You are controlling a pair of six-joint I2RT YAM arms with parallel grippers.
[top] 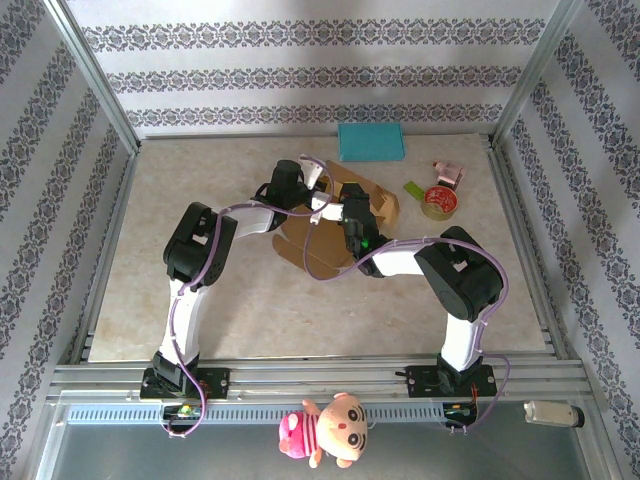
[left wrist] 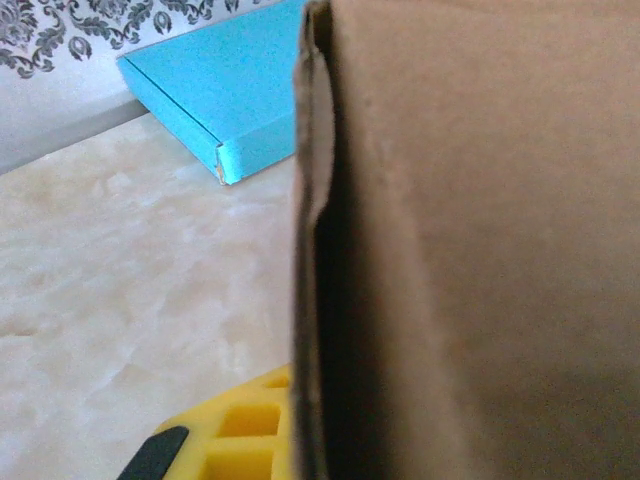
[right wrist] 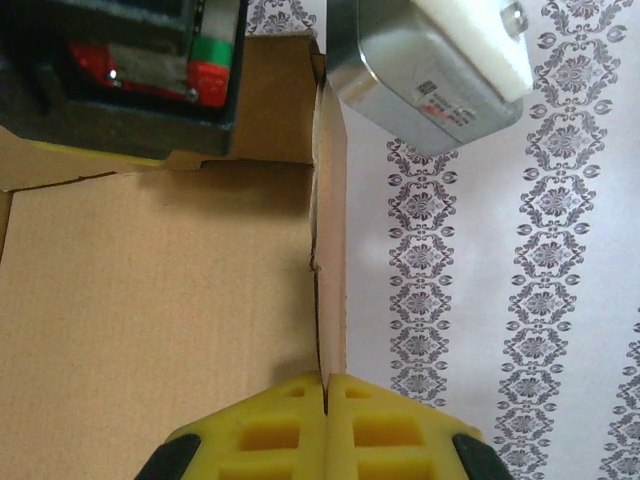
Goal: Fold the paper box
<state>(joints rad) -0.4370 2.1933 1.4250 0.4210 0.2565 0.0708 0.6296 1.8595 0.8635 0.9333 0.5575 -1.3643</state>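
The paper box (top: 335,235) is brown cardboard, partly folded, lying mid-table with both arms meeting over it. In the left wrist view one of its walls (left wrist: 470,250) stands edge-on and close. My left gripper (left wrist: 305,405) is shut on that wall's edge; one yellow finger (left wrist: 240,430) shows on the near side, the other is hidden behind the cardboard. In the top view the left gripper (top: 322,205) sits at the box's far side. My right gripper (right wrist: 327,385) is shut on the thin edge of an upright flap (right wrist: 331,250), with the box's inner panel (right wrist: 150,290) to its left.
A flat blue box (top: 370,142) lies at the back edge, also near the cardboard in the left wrist view (left wrist: 220,100). A tape roll (top: 439,202), a green item (top: 413,189) and a pink item (top: 448,174) sit at the back right. The left arm's wrist (right wrist: 120,60) is close to the left of the right gripper.
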